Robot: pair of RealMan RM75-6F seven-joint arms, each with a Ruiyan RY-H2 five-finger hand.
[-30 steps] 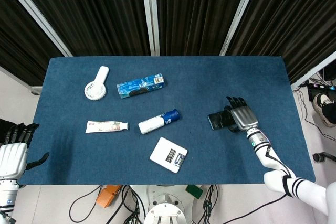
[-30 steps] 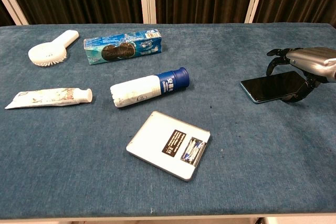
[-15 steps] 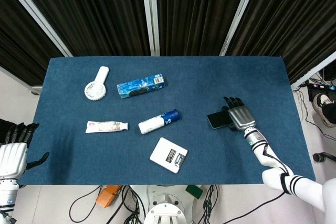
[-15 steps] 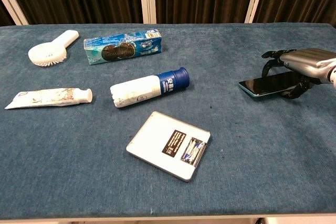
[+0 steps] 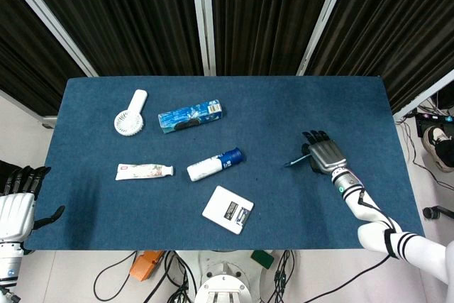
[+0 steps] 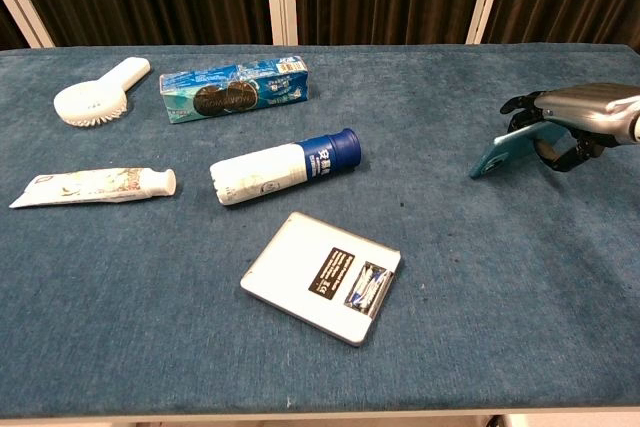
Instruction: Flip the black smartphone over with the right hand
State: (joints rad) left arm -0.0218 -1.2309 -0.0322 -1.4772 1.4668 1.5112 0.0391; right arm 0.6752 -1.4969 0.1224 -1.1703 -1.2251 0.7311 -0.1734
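The smartphone (image 6: pixel 503 151) stands tilted up on its left long edge at the table's right side, its teal-blue back facing the chest camera. From the head view the smartphone (image 5: pixel 297 161) shows only as a thin edge-on sliver. My right hand (image 6: pixel 572 122) grips it from the right, fingers curled over its raised edge and thumb under it. The right hand (image 5: pixel 323 155) sits silver over the phone's right part. My left hand (image 5: pixel 17 204) hangs off the table's left front corner, fingers apart, holding nothing.
On the blue table (image 5: pixel 284 104) lie a white handheld fan (image 5: pixel 130 113), a blue cookie box (image 5: pixel 189 116), a toothpaste tube (image 5: pixel 144 171), a white bottle with blue cap (image 5: pixel 215 164) and a white flat box (image 5: pixel 228 209).
The phone has gone from lying nearly flat, screen up, to standing steeply on its left edge, lifted by my right hand. The left hand has stayed put.
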